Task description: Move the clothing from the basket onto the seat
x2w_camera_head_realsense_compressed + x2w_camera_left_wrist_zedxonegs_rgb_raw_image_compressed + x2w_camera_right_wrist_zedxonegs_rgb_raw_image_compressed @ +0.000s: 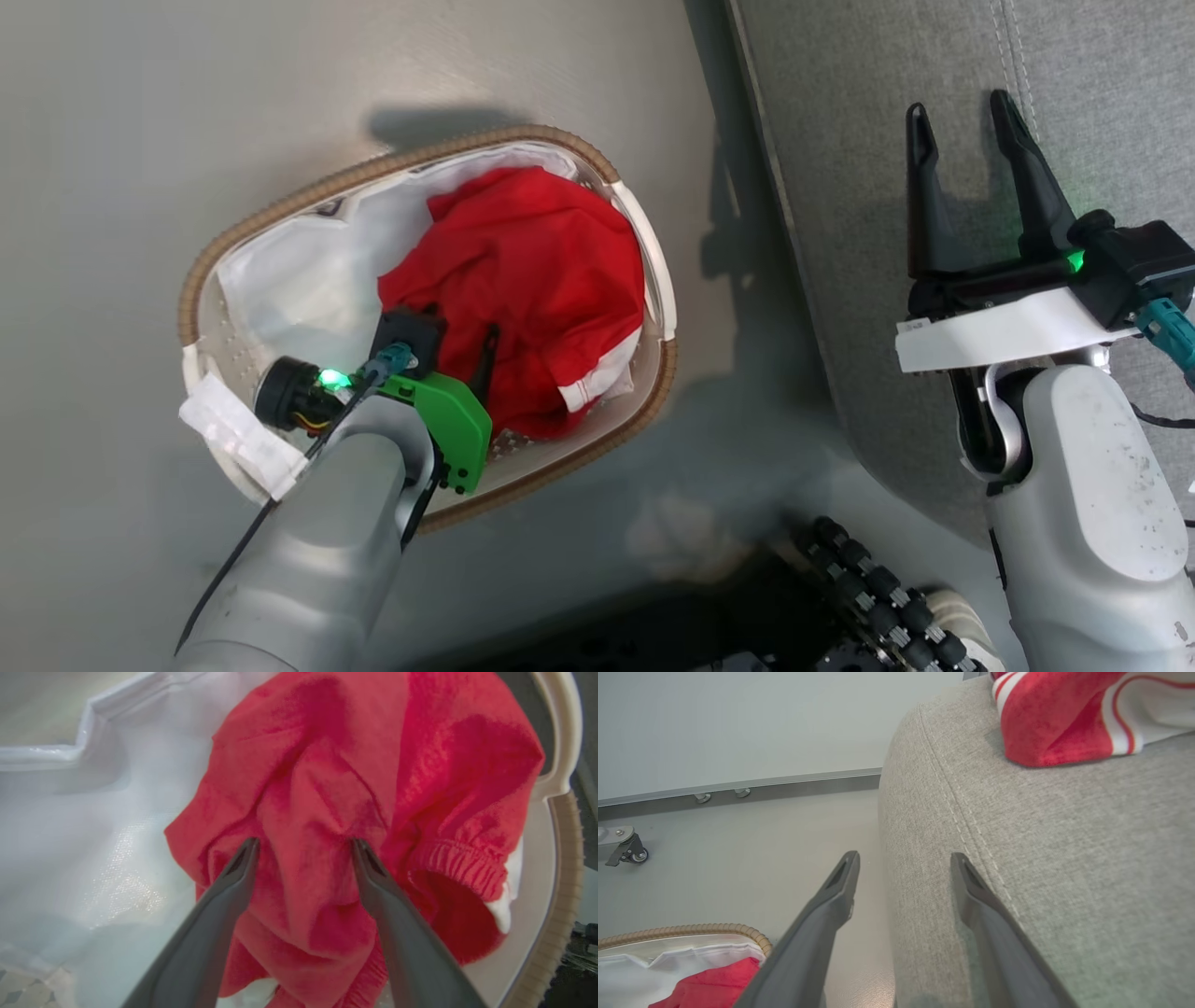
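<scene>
Left pincer (304, 843): reaches down into the basket (658, 275), jaws spread wide, one finger on each side of a raised fold of the red garment (523, 271). Touches or nearly touches the cloth with both tips; clamps nothing yet. Looks ready to close on that fold.

Around the fold: crumpled red fabric heaped in the half of the basket nearer the seat (840, 112), with a white hem band (597, 378) at the low edge and a gathered elastic waistband (458, 863) just beside the right-hand finger in the left wrist view. Next to the heap, bare white liner (299, 271) covering the other half. Under it all, pale floor (140, 112), with the basket standing close by the seat's front edge but apart from it.

Right pincer (962, 107): hovers over the near edge of the seat, jaws just as wide, empty, fingers pointing along the grey cushion. Touches no cloth.

Farther along the cushion, in the right wrist view: striped garment (1045, 718), red with white bands, lying on the seat and partly cut off by the top edge of that view.

Progress, as a judgement: roughly half done. One piece already out and resting on the seat; one piece left in the basket, straddled but not gripped. Left to do: close on the fold, lift it clear of rim and liner without dragging the liner along, carry it across, let go over the cushion. Cannot tell whether anything more hides under the red heap.
</scene>
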### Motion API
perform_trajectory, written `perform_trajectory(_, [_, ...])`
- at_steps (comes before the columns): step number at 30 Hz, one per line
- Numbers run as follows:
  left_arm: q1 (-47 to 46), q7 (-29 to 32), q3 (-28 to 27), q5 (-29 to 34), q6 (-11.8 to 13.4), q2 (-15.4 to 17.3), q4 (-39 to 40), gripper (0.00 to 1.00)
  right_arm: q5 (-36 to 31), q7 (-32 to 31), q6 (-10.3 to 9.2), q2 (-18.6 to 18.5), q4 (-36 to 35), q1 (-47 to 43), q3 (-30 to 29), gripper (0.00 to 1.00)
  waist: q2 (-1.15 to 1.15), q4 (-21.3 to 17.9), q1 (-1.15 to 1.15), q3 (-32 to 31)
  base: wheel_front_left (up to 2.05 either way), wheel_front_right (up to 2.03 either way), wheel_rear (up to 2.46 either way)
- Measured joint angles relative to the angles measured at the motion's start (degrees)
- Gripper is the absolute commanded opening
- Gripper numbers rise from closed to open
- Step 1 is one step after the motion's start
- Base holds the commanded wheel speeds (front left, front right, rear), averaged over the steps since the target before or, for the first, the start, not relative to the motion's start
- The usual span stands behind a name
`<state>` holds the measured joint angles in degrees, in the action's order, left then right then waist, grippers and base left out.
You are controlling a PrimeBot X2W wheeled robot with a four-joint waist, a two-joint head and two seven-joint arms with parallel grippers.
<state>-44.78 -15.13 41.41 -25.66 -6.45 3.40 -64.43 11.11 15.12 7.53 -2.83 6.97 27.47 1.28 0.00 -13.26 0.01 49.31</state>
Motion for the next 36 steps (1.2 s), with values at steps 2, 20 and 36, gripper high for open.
perform_trajectory(2, [-0.7,0.0,0.0,0.2,0.0,0.0,-0.7,1.00,0.1,0.0,0.00,0.0,-0.1,0.3,0.4,1.00,0.00,-0.6,0.00,1.0,0.00,0.00,0.00])
perform_trajectory(20, [3.3,0.0,-1.9,0.7,-0.3,0.1,4.0,0.00,-2.2,0.0,0.00,0.1,2.8,0.0,1.2,1.00,0.00,-0.8,0.00,-2.7,0.00,0.00,0.00])
perform_trajectory(36, [13.8,0.0,-5.9,5.8,-0.7,2.9,20.1,0.00,-6.9,0.0,0.00,0.1,6.4,-7.5,0.7,1.00,0.00,2.9,-0.01,-20.9,0.00,0.00,0.00])
